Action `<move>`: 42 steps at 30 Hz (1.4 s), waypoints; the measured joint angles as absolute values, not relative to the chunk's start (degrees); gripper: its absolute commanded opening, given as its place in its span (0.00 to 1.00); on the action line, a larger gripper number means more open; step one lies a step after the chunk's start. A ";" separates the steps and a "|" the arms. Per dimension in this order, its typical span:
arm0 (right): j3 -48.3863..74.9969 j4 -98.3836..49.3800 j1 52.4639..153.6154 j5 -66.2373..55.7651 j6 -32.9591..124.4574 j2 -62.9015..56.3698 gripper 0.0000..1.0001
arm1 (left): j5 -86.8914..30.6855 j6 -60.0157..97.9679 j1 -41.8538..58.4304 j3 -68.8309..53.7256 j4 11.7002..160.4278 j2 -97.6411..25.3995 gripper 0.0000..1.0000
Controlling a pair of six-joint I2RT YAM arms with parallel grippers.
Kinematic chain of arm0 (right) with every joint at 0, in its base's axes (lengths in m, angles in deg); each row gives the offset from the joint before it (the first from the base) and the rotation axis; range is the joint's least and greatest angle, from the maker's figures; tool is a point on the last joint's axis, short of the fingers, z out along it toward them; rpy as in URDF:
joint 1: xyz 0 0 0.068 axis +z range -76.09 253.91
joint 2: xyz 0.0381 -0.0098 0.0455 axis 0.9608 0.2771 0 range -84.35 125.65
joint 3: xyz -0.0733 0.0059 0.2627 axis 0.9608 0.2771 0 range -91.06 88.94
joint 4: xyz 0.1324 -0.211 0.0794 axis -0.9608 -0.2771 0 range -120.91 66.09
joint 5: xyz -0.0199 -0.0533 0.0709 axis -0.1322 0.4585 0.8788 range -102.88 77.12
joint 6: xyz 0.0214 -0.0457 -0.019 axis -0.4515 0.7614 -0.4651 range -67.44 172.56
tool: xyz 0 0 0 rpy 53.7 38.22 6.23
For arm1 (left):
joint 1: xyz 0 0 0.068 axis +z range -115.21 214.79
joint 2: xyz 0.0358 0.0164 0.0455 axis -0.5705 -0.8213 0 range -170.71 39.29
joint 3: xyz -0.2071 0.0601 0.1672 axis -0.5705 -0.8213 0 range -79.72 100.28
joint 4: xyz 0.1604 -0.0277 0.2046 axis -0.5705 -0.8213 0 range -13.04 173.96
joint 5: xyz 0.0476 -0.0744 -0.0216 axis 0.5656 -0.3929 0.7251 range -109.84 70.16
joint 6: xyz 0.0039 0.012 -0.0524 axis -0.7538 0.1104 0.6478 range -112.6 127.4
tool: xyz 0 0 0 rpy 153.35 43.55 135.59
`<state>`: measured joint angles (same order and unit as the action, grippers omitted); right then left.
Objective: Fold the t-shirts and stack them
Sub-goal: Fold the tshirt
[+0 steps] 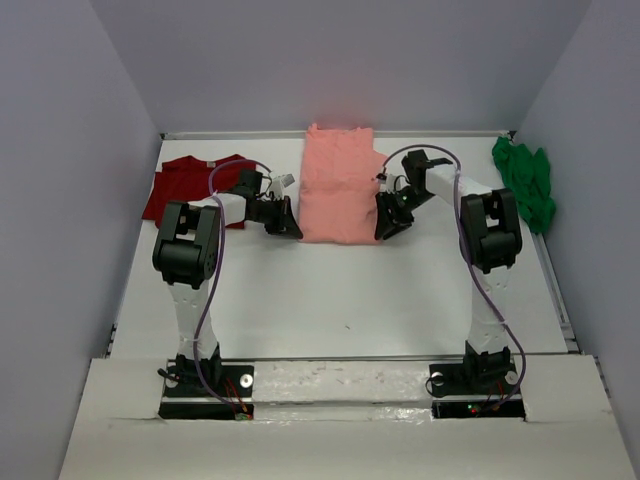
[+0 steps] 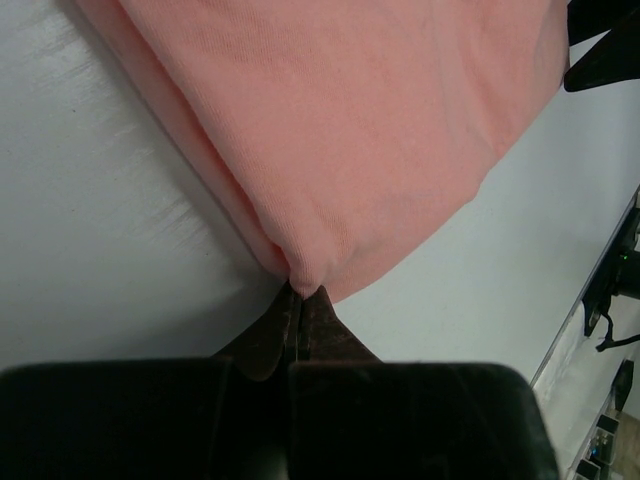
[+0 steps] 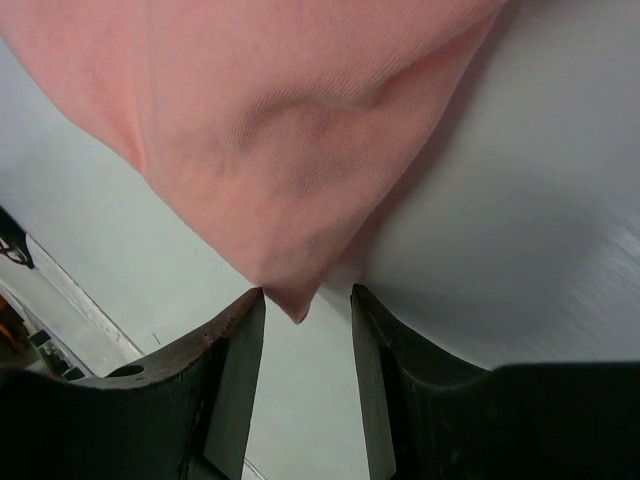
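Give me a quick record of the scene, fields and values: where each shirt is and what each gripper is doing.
salmon-pink t-shirt: lies flat, far centre of table
dark red t-shirt: spread out, far left
green t-shirt: crumpled, far right
left gripper: shut on salmon-pink t-shirt's near-left corner
right gripper: open, near-right corner between its fingers

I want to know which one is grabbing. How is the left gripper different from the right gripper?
The left gripper is shut, pinching a corner of the pink shirt; the right gripper is open, a corner just between its fingers. The left gripper is at the shirt's left near corner, the right gripper at its right one. Both point at the same shirt.
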<state>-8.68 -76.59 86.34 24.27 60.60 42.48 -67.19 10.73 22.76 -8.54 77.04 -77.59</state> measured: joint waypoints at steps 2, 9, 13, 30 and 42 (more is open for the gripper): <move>-8.51 -76.68 86.36 24.31 60.71 42.59 0.45 | -67.22 10.64 22.76 -8.54 77.04 -77.59 0.00; -8.51 -77.10 87.32 24.99 60.73 43.22 0.38 | -67.22 10.38 22.73 -8.52 77.02 -77.59 0.00; -8.53 -77.42 88.55 25.12 60.95 43.81 0.06 | -67.22 10.23 22.73 -8.52 77.02 -77.59 0.00; -3.68 -77.77 89.77 22.50 62.26 40.64 0.00 | -65.58 4.48 22.73 -8.46 71.21 -74.34 0.00; 3.18 -78.43 90.45 20.49 63.83 31.29 0.00 | -65.93 -2.69 22.12 -9.44 64.80 -65.01 0.00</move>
